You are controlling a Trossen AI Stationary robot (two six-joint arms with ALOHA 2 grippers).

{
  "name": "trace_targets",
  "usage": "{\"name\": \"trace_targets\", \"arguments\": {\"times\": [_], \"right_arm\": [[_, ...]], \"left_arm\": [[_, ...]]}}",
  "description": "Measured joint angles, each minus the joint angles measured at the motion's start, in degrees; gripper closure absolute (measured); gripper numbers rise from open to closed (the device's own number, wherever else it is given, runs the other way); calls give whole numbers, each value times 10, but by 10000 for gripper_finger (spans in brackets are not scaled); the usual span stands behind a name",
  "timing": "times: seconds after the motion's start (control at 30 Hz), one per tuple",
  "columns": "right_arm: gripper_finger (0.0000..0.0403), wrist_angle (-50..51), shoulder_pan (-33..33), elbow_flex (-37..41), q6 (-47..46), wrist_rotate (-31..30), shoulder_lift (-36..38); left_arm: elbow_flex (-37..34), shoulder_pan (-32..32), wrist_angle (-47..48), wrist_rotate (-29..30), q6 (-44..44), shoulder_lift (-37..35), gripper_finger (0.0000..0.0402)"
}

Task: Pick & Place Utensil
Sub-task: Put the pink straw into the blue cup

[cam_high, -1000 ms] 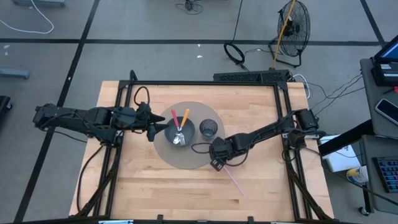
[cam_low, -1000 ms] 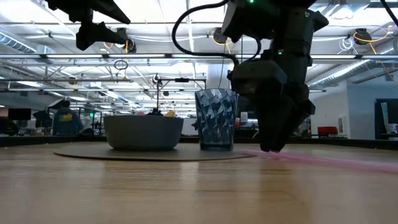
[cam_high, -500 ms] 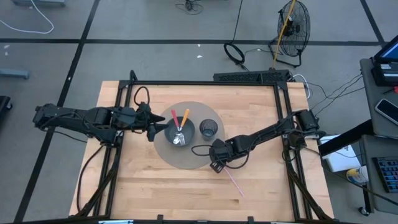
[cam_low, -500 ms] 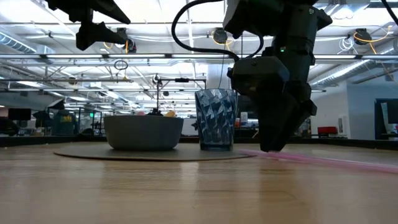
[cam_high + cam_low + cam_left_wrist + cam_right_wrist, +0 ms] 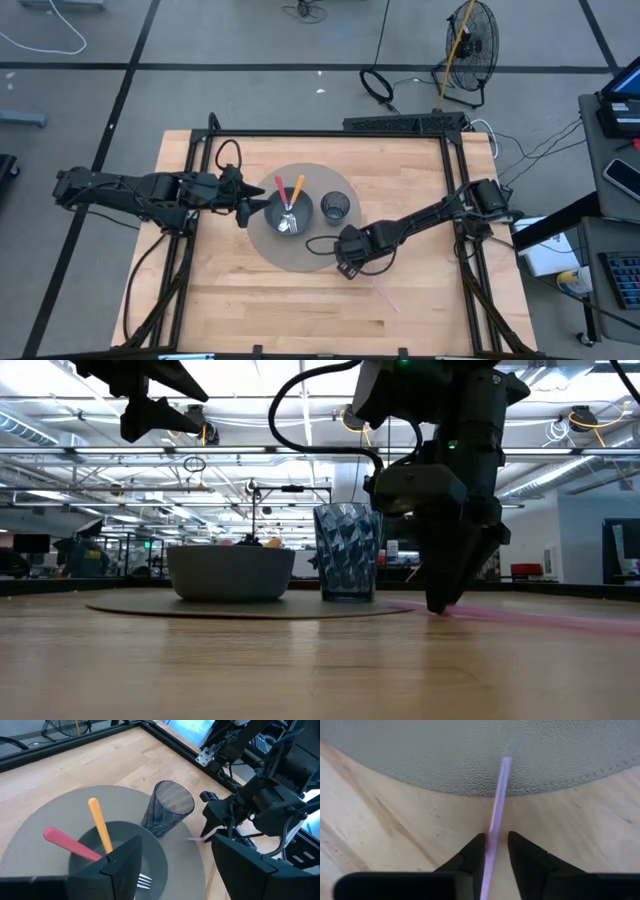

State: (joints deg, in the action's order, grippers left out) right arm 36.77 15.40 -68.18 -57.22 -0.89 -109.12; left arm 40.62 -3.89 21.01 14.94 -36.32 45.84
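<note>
Beside the grey mat [image 5: 290, 250], our right claw [image 5: 492, 851] has narrowed around the pink utensil [image 5: 498, 795], nearly grasping it for lifting; our left claw [image 5: 175, 865] stays released.

Right arm reaches in from the table's right edge, wrist bent down; right gripper [image 5: 347, 268] sits at the tabletop, fingers [image 5: 472, 854] narrowed to a slim gap. Left arm extends level from the left; left gripper [image 5: 248, 207] hangs raised, jaws apart.
</note>
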Motion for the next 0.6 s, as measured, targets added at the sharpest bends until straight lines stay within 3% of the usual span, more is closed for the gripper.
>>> {"name": "trace_targets", "arguments": {"times": [0.23, 0.6], "right_arm": [[392, 17, 0, 1, 16, 12, 0], [399, 33, 0, 2, 42, 27, 1]], "left_arm": [[0, 0, 2, 0, 0, 0, 158], [0, 0, 3, 0, 2, 0, 158]]}}
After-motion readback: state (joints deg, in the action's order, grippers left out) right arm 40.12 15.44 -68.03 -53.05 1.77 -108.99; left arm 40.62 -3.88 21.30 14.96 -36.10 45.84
